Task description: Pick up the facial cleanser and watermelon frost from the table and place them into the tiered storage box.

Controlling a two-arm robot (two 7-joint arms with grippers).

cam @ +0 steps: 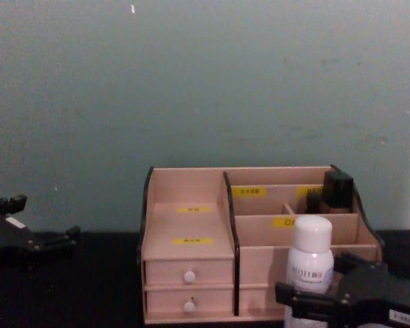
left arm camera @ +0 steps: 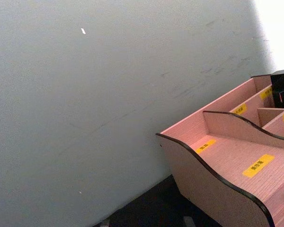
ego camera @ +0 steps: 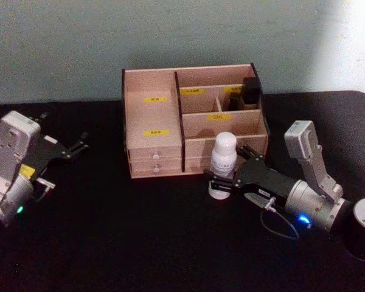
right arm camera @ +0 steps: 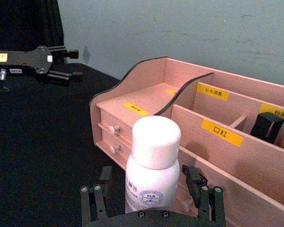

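Clutter first: directly beyond the jaws of my right gripper (right arm camera: 150,191) stands the pale pink wooden tiered storage box (ego camera: 155,155) with dark edges and yellow labels. Its white-knobbed drawers (right arm camera: 114,128) are just left of the jaws. A small black box (ego camera: 251,92) stands in a rear compartment, farther beyond. Between the jaws I see the smooth white plastic bottle (ego camera: 222,159) with a rounded cap. It stands upright on the black table (ego camera: 140,231), long axis vertical, cap up. The jaws are spread, with a gap on either side of it. My left gripper (right arm camera: 78,62) sits well off to their left, fingers apart.
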